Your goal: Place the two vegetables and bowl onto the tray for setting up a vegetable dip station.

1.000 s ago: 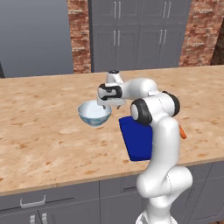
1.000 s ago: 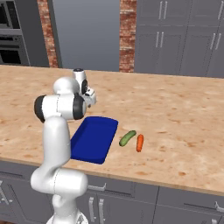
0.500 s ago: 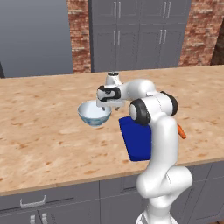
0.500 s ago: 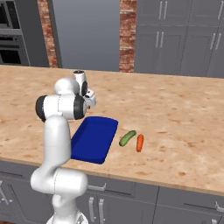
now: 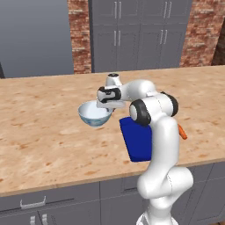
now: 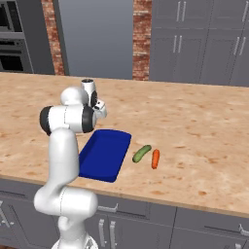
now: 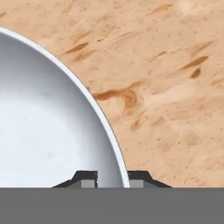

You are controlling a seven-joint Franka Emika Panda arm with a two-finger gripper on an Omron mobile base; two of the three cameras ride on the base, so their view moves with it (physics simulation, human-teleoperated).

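Note:
The pale blue-white bowl (image 5: 94, 115) stands on the counter left of the deep-blue tray (image 5: 136, 141). My gripper (image 5: 108, 105) is over the bowl's right rim. In the hand view the gripper (image 7: 113, 179) has one fingertip inside the bowl (image 7: 43, 131) and one outside, still closing around the thin rim. The tray (image 6: 104, 154) is bare. Right of it lie the two vegetables side by side: a green cucumber (image 6: 141, 153) and an orange carrot (image 6: 155, 158). The carrot (image 5: 182, 132) peeks out behind my arm in the left base view.
The wooden counter (image 5: 44, 140) runs wide to the left of the bowl and behind it. Grey cabinets and a brick wall stand beyond its far edge. My own arm rises from in front of the counter.
The fingers have partly closed from wide open around the bowl's rim. The arm, bowl, tray and vegetables keep their places.

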